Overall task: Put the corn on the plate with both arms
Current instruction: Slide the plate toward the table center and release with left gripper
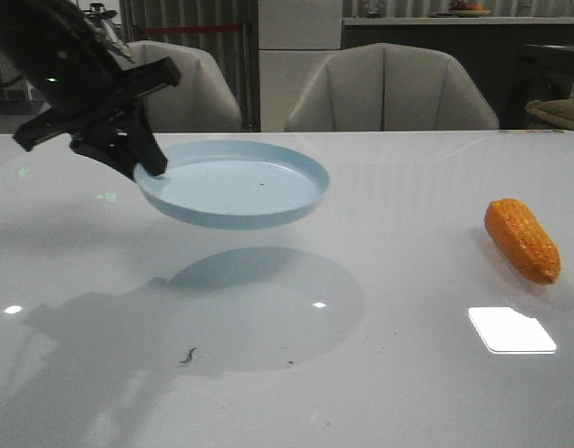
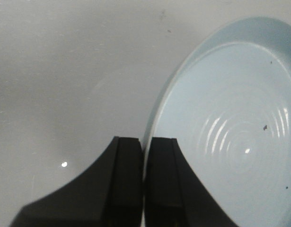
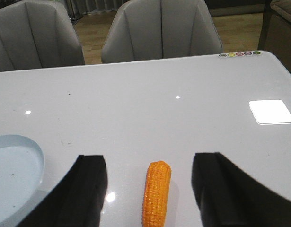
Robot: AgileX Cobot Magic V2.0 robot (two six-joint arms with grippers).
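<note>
The pale blue plate (image 1: 232, 183) hangs in the air above the table, with its shadow below it. My left gripper (image 1: 148, 166) is shut on the plate's left rim; in the left wrist view the left gripper (image 2: 144, 156) pinches the plate (image 2: 230, 132) at its edge. The orange corn (image 1: 522, 239) lies on the table at the right. My right gripper is out of the front view. In the right wrist view the right gripper (image 3: 150, 163) is open and high above the table, away from the corn (image 3: 156, 193), which shows beyond its jaws. The plate's edge (image 3: 17, 170) shows there too.
The white table (image 1: 408, 373) carries a bright square light reflection (image 1: 511, 329) near the corn and small dark crumbs (image 1: 189, 356) under the plate. Two grey chairs (image 1: 389, 89) stand behind the far edge.
</note>
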